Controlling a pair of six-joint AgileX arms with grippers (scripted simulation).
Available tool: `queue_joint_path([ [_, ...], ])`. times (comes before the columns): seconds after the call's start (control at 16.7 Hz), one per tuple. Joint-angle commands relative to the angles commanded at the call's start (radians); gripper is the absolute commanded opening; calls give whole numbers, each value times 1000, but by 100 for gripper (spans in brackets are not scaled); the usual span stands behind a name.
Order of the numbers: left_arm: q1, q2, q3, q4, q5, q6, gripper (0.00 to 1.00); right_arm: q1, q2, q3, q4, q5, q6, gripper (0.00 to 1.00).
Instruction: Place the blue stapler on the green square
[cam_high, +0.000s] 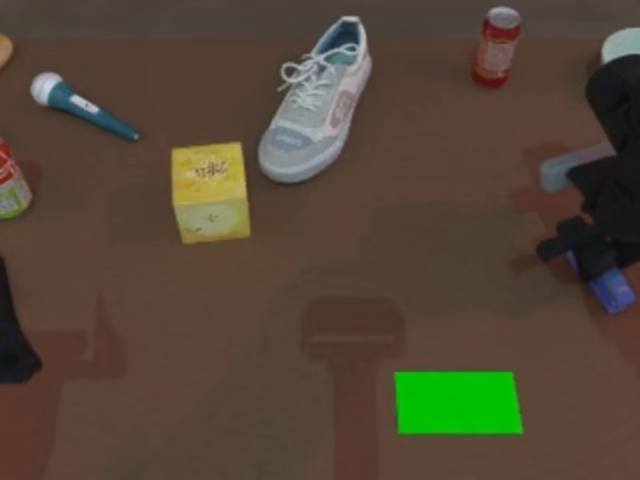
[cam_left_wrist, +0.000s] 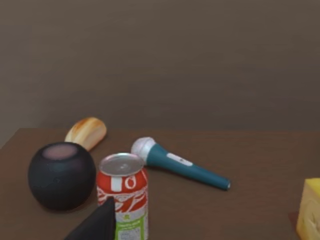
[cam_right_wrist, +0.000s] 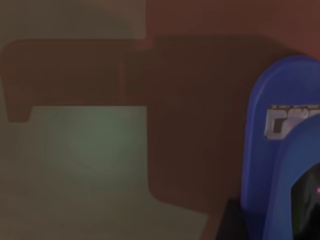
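Blue stapler (cam_high: 610, 291) at table's right edge; flat green square (cam_high: 459, 402) well apart

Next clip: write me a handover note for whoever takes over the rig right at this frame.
Right tool: at the table's right edge, shut on the small blue-violet stapler, which shows at the right side of the right wrist view; whether it is lifted off the table is not clear.
Left tool: parked at the table's left edge, only a dark tip in its wrist view.
Flat bright green square: bare, near the front, left of the stapler.
Done: stapler grasped.
Left: carry it to the green square, set it down, release.
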Motion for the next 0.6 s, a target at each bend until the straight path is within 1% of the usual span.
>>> queue_joint_path([
  [0.06, 0, 0, 0, 0, 0, 0, 100, 0, 0, 0, 0, 0, 0, 2],
  [0.12, 0, 0, 0, 0, 0, 0, 100, 0, 0, 0, 0, 0, 0, 0],
  [0.6, 0, 0, 0, 0, 0, 0, 100, -3, -2, 1, -1, 2, 0, 0],
])
